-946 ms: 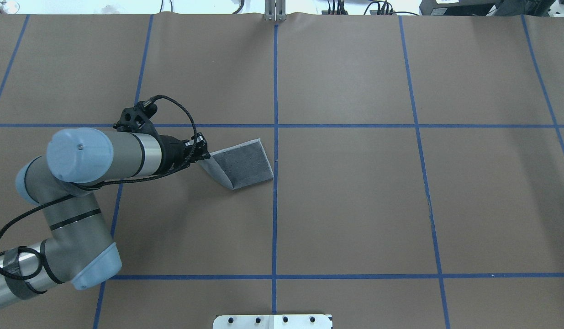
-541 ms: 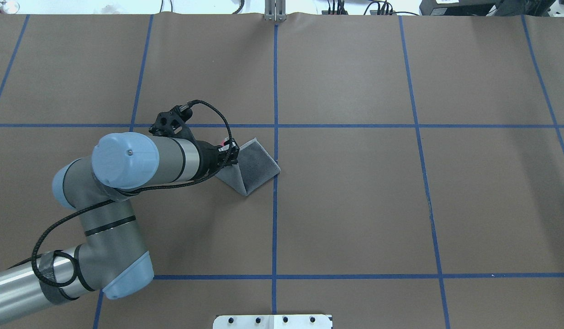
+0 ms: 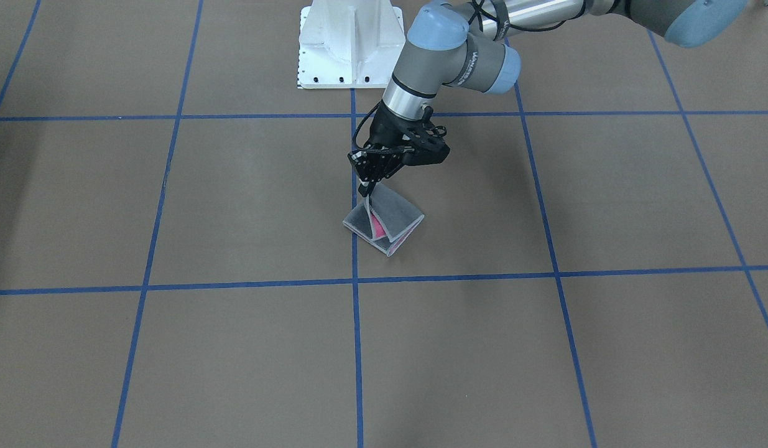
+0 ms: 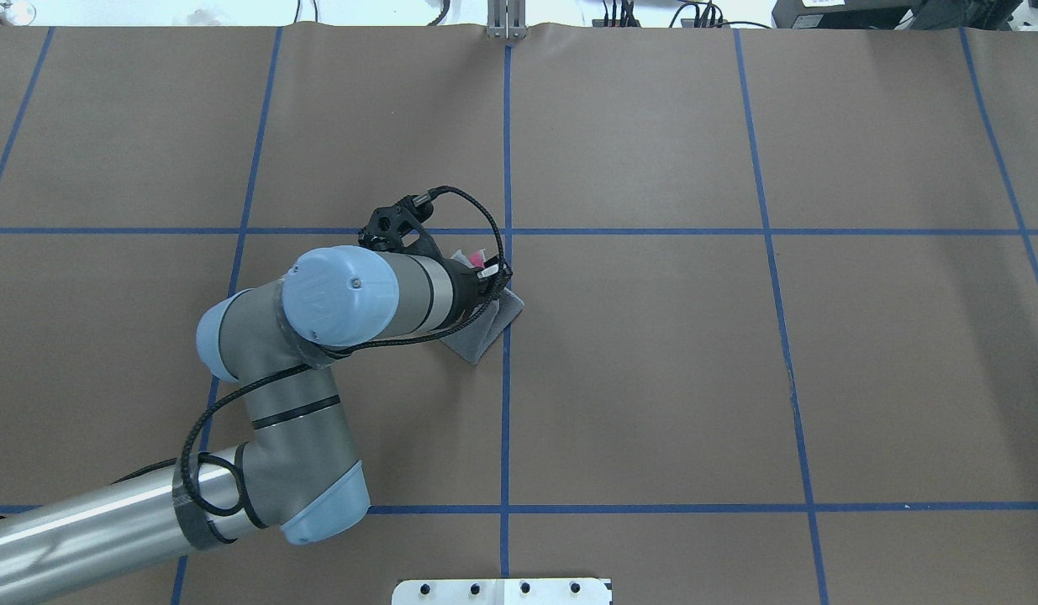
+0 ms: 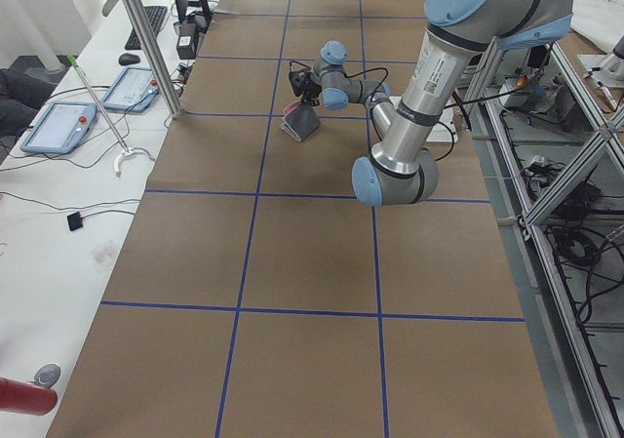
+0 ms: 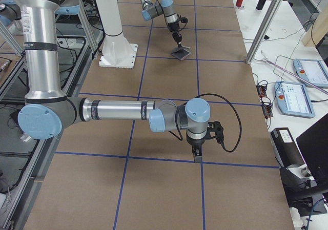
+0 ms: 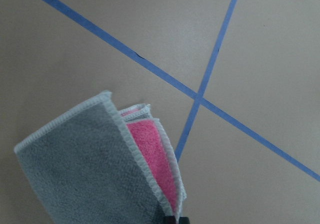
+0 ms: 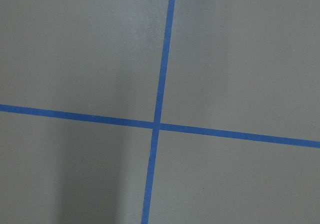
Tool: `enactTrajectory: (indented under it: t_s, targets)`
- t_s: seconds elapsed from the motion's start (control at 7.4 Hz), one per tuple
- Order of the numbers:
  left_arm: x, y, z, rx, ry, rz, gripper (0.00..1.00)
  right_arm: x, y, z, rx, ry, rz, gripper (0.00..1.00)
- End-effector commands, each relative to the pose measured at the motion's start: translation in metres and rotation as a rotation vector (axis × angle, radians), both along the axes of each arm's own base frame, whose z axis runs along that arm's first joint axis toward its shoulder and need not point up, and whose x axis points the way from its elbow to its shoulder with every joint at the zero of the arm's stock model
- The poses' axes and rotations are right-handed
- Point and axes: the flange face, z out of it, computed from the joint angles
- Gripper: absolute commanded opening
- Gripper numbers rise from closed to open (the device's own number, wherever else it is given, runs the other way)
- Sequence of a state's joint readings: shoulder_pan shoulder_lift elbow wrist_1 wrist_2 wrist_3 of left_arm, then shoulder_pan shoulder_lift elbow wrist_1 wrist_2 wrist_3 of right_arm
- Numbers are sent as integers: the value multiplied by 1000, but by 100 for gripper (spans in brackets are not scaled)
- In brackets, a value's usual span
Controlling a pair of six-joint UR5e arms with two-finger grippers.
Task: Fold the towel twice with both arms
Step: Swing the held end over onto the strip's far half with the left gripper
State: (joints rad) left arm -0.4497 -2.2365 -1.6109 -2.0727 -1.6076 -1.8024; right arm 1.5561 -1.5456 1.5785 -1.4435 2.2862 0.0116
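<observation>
A: Where's the towel [image 3: 396, 214]?
B: Mid-frame on the bench [image 3: 234, 205], folded with pink peeking out. The left tool [image 3: 365, 190] is clamped on its raised corner, and the cloth slopes down-right from there.
A: And the right tool [image 6: 198, 156]?
B: Well apart. I can't tell its state. The left one is nearer.

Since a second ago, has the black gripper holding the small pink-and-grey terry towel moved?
Yes. The left gripper moved rightward, almost reaching the central blue tape line.

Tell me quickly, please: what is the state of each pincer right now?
Left pincer: closed, holding the towel by a raised edge.
Right pincer: cannot be told; it shows only in a side view.
</observation>
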Motion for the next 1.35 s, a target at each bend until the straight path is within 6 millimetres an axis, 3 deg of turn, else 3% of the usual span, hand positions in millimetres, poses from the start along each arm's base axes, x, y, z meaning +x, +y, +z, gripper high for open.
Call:
enactTrajectory:
  t_s: [0.0, 0.41, 0.68, 0.81, 0.95, 1.08, 1.22]
  targets:
    - [13, -10, -3, -6, -17, -10, 0, 0, 0, 0, 0, 0, 0, 100]
    - [-5, -32, 2, -14, -31, -50, 0, 0, -2, -2, 3, -1, 0, 100]
    - [5, -30, 7, -29, -87, -67, 0, 0, -4, -4, 5, -1, 1, 100]
    - [6, -30, 8, -30, -90, -67, 22, 0, -5, -5, 7, -1, 1, 100]
    - [7, -29, 9, -29, -94, -64, 72, 0, -5, -5, 7, -1, 1, 100]
    - [8, -29, -1, -24, -83, -61, 100, 0, -5, -5, 7, -1, 1, 100]
    - [9, -29, -13, -20, -68, -60, 100, 0, -5, -6, 9, -1, 1, 100]
